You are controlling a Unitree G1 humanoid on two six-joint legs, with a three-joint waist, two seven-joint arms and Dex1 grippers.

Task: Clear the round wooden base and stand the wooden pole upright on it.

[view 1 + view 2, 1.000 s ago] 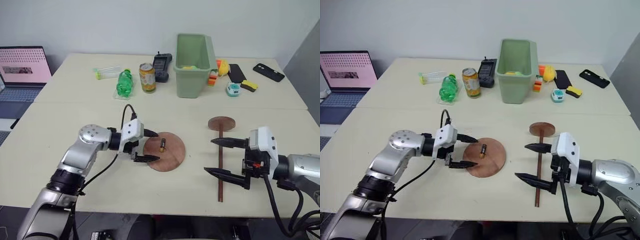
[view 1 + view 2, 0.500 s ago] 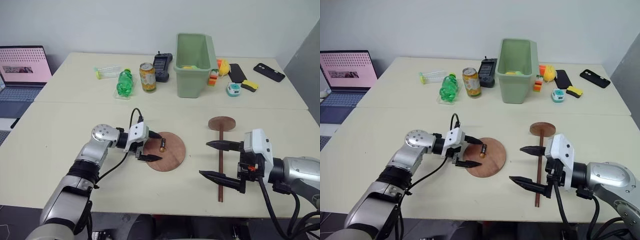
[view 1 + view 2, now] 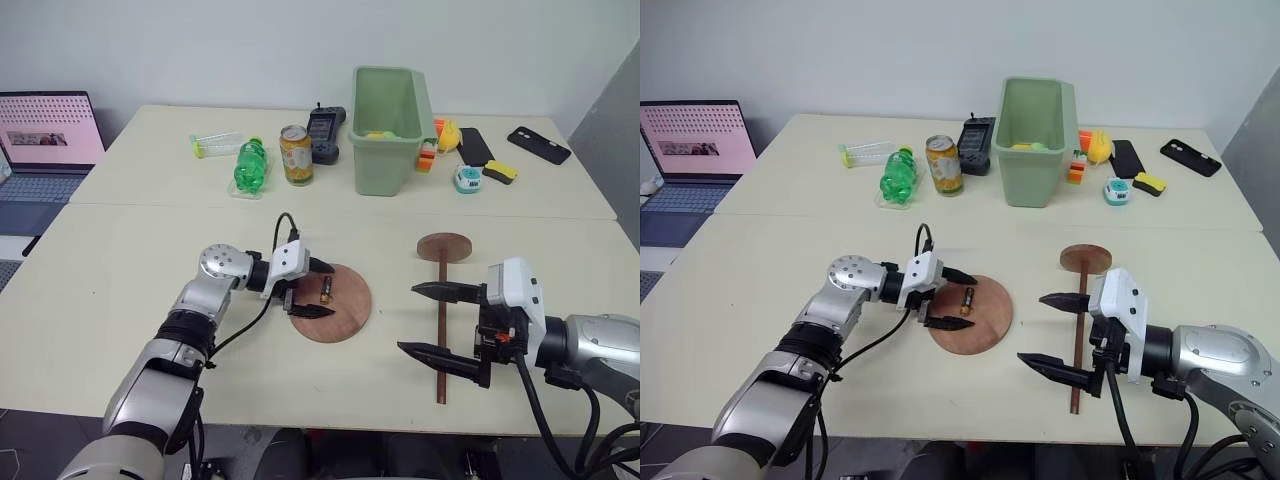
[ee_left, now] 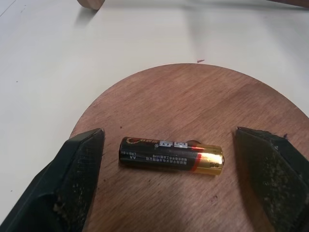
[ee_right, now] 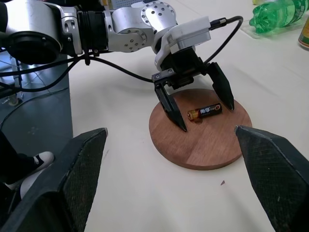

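Round wooden base (image 3: 335, 303) is seen flat on the surface (image 3: 150, 290), a battery (image 4: 171, 155) lying on it. Left gripper (image 5: 199, 103) is held over the base, jaws wide, straddling the battery without touching. Wooden pole (image 3: 441, 320) lies flat nearby; right gripper (image 3: 440, 322) hovers over it, jaws wide.

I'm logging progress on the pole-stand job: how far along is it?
Nothing is finished yet. The battery lies on the round wooden base, and the open left gripper straddles it without gripping. The wooden pole lies flat on the table, with the open right gripper hovering above its shaft. Left: remove the battery, then stand the pole upright on the base.
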